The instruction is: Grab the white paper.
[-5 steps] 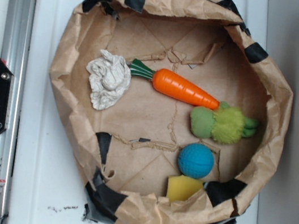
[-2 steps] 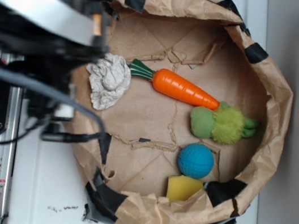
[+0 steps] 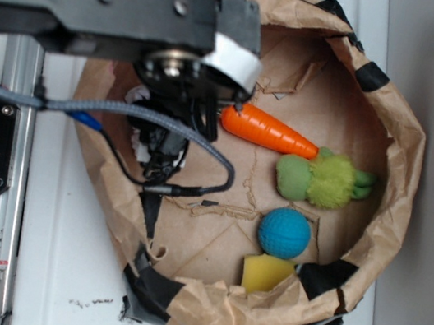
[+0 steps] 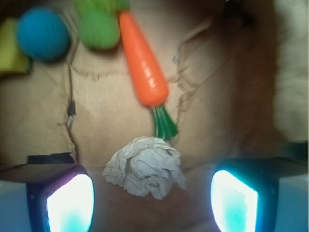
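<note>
Spread wide, the black two-fingered claw hangs with its jaws apart and nothing pinched, one glowing pad at each lower corner of the wrist view. From where I stand the bulky black arm covers the left part of the crinkled brown paper liner with black tape, which is folded up into a shallow bowl, I would guess so that the loose toys stay put.

At the far left of the wrist view sits a yellow foam wedge, then a blue ribbed ball, then a fuzzy green plush toy, all well apart from the claw. The crumpled off-white wad of paper lies on the liner floor between the two pads, a little left of centre. Just beyond it, the leafy green end of the orange plastic carrot looks to touch or nearly touch the wad.
</note>
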`<state>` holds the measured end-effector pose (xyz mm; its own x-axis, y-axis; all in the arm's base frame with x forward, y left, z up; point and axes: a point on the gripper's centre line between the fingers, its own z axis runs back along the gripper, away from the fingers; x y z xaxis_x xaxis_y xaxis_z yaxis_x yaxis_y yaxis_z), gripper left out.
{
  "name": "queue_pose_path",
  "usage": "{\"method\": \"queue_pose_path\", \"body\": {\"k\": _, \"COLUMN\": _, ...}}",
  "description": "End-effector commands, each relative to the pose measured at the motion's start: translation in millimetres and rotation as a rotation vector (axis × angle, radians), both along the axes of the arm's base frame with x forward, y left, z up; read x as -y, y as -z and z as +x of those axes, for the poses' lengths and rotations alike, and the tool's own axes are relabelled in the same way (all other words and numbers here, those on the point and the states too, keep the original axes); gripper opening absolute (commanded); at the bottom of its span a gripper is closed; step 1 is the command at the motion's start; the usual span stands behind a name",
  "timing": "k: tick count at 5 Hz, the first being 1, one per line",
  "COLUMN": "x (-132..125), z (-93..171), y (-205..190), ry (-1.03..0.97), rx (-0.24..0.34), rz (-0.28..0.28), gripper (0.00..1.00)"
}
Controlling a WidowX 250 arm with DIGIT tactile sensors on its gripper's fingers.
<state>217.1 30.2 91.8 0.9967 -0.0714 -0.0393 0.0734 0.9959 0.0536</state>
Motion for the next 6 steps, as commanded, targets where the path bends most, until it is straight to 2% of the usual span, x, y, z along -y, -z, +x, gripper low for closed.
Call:
{"method": "queue_pose_path", "body": {"k": 1, "x": 2.2, "z": -14.8, "y": 52.0, "ry": 0.052, "rx": 0.010, "rz": -0.009, "gripper": 1.00}}
{"method": "queue_pose_path", "body": {"k": 2, "x": -9.0, "z": -17.8, "y": 72.5, "ry": 0.062, "rx": 0.016, "rz": -0.003, "gripper": 0.61}}
{"method": "queue_pose_path", "body": {"k": 3, "x": -12.8, "z": -13.9, "y": 66.3, "ry": 0.030, "rx": 0.061, "rz": 0.022, "gripper": 0.00}}
{"method": "queue_pose_path", "body": {"k": 4, "x": -5.0, "z": -3.1, "y": 30.4, "ry": 0.010, "rx": 0.133, "rz": 0.037, "gripper": 0.00}}
{"method": "queue_pose_path", "body": {"k": 5, "x": 4.6, "z": 13.2, "y": -20.9, "ry": -0.025, "rx": 0.230, "rz": -0.022, "gripper": 0.00}}
{"method": "queue_pose_path", "body": {"k": 6, "x": 10.0, "z": 23.6, "y": -54.1, "ry": -0.036, "rx": 0.317, "rz": -0.045, "gripper": 0.00}}
